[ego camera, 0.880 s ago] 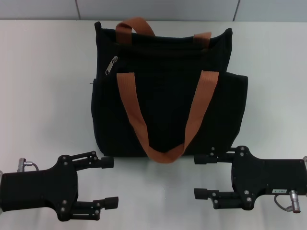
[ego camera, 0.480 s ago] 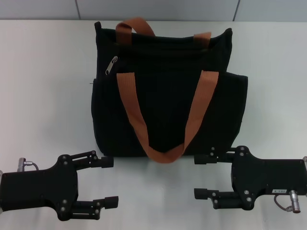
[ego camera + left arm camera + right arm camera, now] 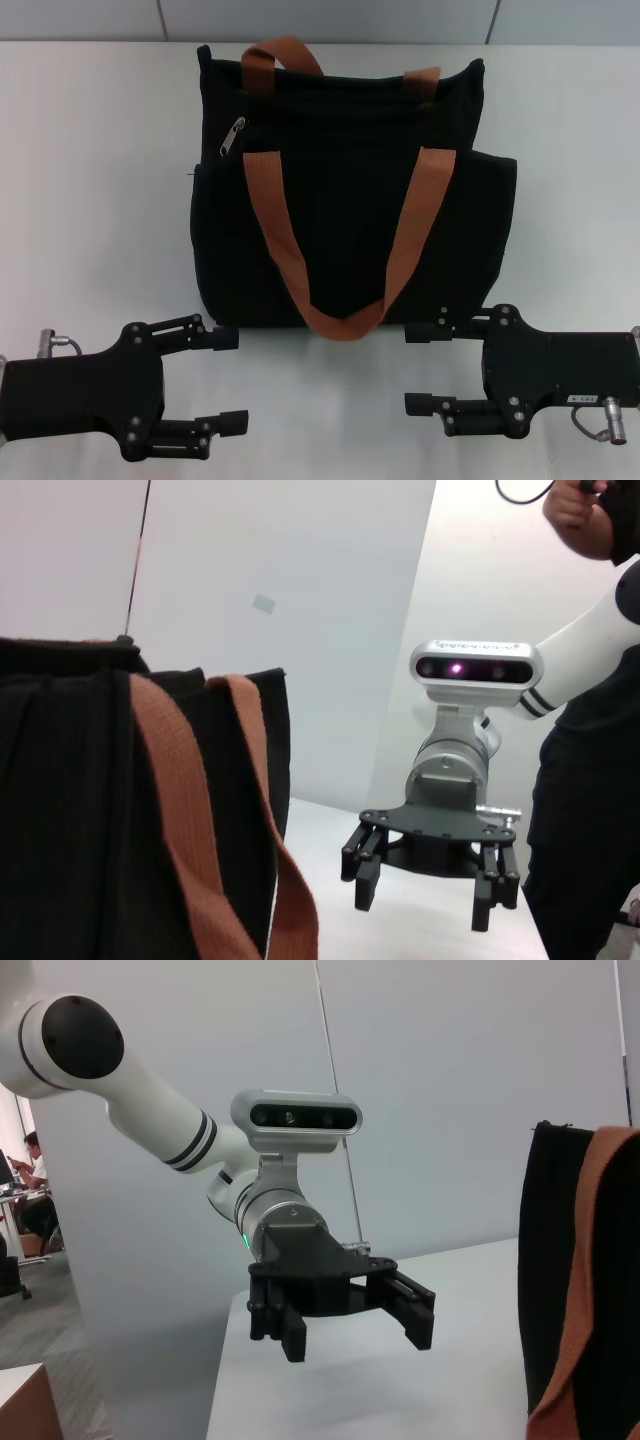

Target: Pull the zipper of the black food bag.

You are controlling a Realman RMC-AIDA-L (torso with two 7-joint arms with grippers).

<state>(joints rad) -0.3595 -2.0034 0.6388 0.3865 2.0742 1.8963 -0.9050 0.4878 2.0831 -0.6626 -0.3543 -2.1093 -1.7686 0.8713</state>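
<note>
Bag on the table, both grippers near it
Left gripper and right gripper gape empty; zipper at bag's top left

An office-like lab. Pale partition walls surround a white table. A seated worker sits at a desk behind

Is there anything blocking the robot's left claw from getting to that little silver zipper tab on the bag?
Nothing visible does. The zipper hangs exposed near the black food bag's upper left corner, beside the orange-brown strap, not under it. The left gripper, open, waits on the table's near side.
</note>
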